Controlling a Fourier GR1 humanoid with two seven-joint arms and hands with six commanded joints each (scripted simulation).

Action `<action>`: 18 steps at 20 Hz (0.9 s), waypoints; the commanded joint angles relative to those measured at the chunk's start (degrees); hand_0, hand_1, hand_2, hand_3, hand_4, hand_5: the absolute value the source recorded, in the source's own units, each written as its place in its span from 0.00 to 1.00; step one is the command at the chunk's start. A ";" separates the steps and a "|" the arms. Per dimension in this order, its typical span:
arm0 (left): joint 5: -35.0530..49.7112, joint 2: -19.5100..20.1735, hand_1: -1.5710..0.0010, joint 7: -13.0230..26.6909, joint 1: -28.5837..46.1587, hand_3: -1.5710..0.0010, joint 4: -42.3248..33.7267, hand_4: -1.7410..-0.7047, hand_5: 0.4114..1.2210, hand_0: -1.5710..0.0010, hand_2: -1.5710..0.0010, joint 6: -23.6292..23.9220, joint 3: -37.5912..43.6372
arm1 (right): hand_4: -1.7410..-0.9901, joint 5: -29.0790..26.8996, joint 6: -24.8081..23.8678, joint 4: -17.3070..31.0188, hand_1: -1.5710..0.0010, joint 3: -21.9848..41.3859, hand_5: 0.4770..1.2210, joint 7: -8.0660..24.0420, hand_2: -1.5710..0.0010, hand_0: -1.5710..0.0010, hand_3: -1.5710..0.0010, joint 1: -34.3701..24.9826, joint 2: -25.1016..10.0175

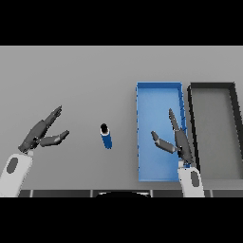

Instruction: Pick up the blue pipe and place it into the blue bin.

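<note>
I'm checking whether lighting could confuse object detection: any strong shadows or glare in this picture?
Head view: light is flat and even on the grey table; no glare on the blue pipe or blue bin; no distinct cast shadows.

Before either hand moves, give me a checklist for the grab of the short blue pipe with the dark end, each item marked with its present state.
1. Short blue pipe with the dark end free on the grey table, nothing touching it: ok.
2. Left hand open, fingers straight, holding nothing: ok.
3. Right hand open and holding nothing: ok.
4. A hand already at the pipe: not ok; the left is off to its left, the right hangs over the bin.
5. Shallow blue rectangular bin shows no contents: ok.
6. Dark grey tray lies right of the bin, not between pipe and bin: ok.
</note>
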 commanded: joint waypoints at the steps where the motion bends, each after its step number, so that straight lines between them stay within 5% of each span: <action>1: -0.12 0.55 1.00 -0.58 0.62 1.00 -0.79 0.62 0.19 1.00 1.00 -1.51 -0.77 | 0.73 -0.18 0.14 0.19 1.00 -0.05 0.17 -0.25 1.00 1.00 1.00 0.13 -0.01; 9: -5.85 -4.14 1.00 2.12 1.85 1.00 -7.43 0.55 0.08 1.00 1.00 -2.81 -9.97 | 0.70 0.76 -0.10 0.09 1.00 1.03 0.19 -0.50 1.00 1.00 1.00 0.65 0.92; 18: -10.63 -14.90 1.00 3.25 -2.21 1.00 1.32 0.53 0.07 1.00 1.00 -1.25 -14.82 | 0.69 0.52 0.40 -1.98 1.00 1.36 0.19 -0.20 1.00 1.00 1.00 2.65 0.74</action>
